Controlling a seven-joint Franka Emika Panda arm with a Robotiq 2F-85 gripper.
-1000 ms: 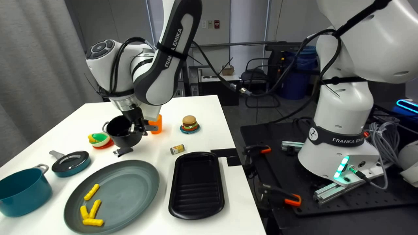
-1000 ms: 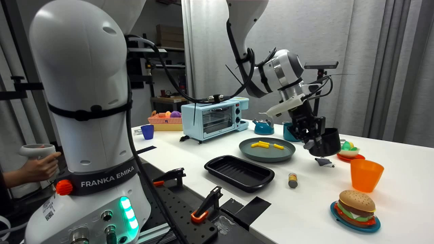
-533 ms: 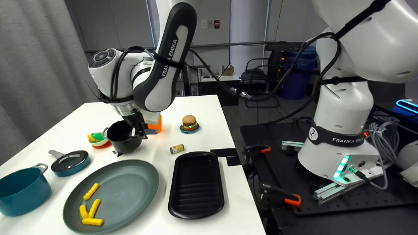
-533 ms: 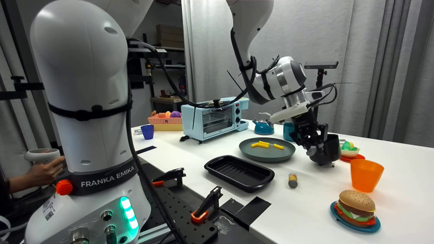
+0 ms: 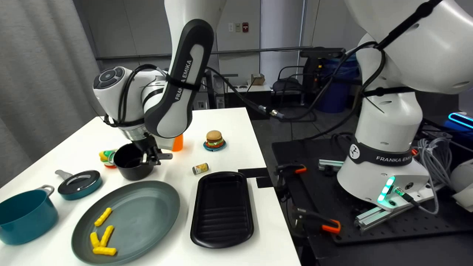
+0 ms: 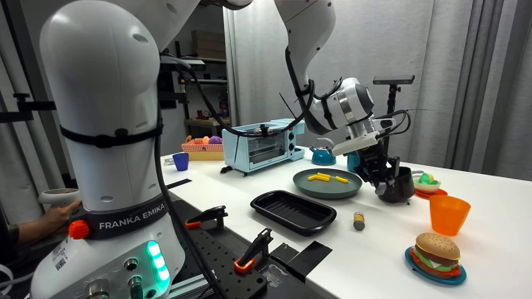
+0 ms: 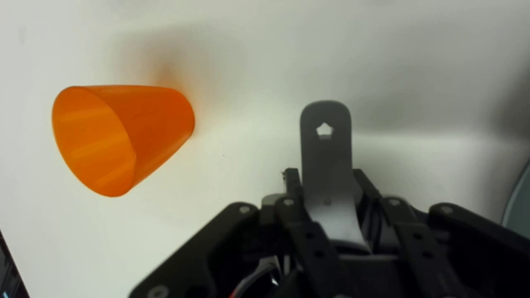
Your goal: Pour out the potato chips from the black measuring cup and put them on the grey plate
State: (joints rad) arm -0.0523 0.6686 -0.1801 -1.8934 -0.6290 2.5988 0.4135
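While the wrist view clips the plate (image 7: 521,209), both exterior views show chips (image 5: 107,236) on it; gripper (image 7: 327,178) clenched on handle of cup (image 5: 132,172) near plate, inside too dark to read.

Wrist view: black gripper (image 7: 327,182) hides most of round black measuring cup (image 7: 326,157); round dark grey plate (image 7: 521,211) mostly cropped. In an exterior view: round teal pot (image 5: 29,218), white desk (image 5: 242,144) left edge, cropped.
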